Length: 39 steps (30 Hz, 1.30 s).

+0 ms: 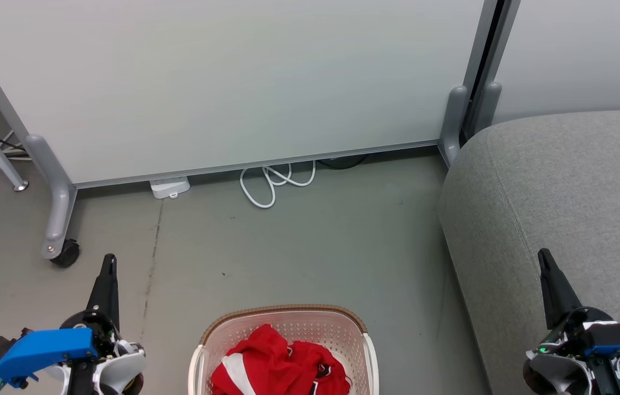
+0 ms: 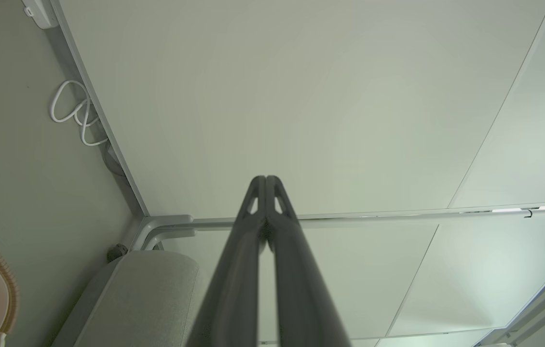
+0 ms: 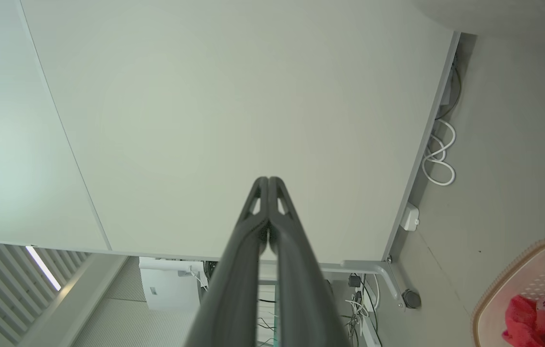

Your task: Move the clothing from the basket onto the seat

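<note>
Down at the bottom middle of the frame the clothing (image 1: pixel 280 365) sits heaped in the basket (image 1: pixel 288 309), seat (image 1: pixel 562 181) off to the right, left end effector (image 1: pixel 108 262) and right end effector (image 1: pixel 544 258) both pinched together, empty, so I'd say pre-grasp: next, open one and dip in.

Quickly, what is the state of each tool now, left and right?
Left tool: closed, holding nothing.
Right tool: closed, holding nothing.

The right gripper (image 3: pixel 268 180), fingertips together, is pointing at a panel (image 3: pixel 229 120); the basket (image 3: pixel 542 270) at four o'clock is holding clothing (image 3: pixel 538 320).
</note>
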Motion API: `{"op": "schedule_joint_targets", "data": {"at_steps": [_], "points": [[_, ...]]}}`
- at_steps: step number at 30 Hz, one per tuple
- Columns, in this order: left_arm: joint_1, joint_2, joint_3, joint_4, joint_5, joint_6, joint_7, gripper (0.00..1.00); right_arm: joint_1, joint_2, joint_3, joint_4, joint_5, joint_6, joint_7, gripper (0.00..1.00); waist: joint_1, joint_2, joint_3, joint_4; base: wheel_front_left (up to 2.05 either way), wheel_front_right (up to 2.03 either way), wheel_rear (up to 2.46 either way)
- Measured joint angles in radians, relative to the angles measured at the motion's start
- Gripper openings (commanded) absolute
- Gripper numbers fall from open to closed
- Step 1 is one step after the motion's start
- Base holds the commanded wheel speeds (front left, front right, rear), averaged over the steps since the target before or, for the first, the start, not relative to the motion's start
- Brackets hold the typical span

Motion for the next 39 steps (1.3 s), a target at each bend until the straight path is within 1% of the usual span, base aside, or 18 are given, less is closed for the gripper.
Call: {"op": "schedule_joint_targets", "data": {"at_steps": [1,6,11,20,27,33,39], "points": [[0.001,0.000,0.000,0.002,0.000,0.000,0.000,1.00,0.001,0.000,0.000,0.001,0.000,0.000,0.000,1.00,0.0000,0.0000,0.000,0.000,0.00,0.00,0.00],[0.049,-0.008,-0.002,0.043,0.000,0.001,-0.003,1.00,0.043,0.006,0.003,0.039,0.000,-0.002,-0.002,1.00,0.0001,0.0000,0.000,0.000,0.00,0.00,0.00],[0.058,-0.011,-0.021,0.040,0.003,0.001,-0.027,1.00,0.052,0.008,0.015,0.026,-0.004,-0.002,-0.026,1.00,0.0000,0.0000,0.000,0.000,0.00,0.00,0.00],[0.058,-0.011,-0.030,0.020,0.067,0.007,-0.070,1.00,0.068,0.008,0.020,-0.005,-0.115,-0.002,-0.070,1.00,0.0000,0.0000,0.002,0.000,0.00,0.00,0.00],[0.059,-0.010,-0.049,-0.012,0.192,0.035,-0.100,1.00,0.076,0.008,0.014,-0.027,-0.254,-0.002,-0.100,1.00,0.0000,0.0000,0.003,0.004,0.00,0.00,0.00],[0.061,-0.010,-0.083,-0.037,0.341,0.055,-0.124,1.00,0.082,0.008,0.008,-0.049,-0.361,-0.002,-0.124,1.00,0.0000,0.0000,0.004,0.008,0.00,0.00,0.00],[0.063,-0.009,-0.114,-0.052,0.474,0.067,-0.146,1.00,0.092,0.008,0.011,-0.071,-0.510,-0.002,-0.145,1.00,0.0000,0.0000,0.004,0.010,0.00,0.00,0.00]]}}
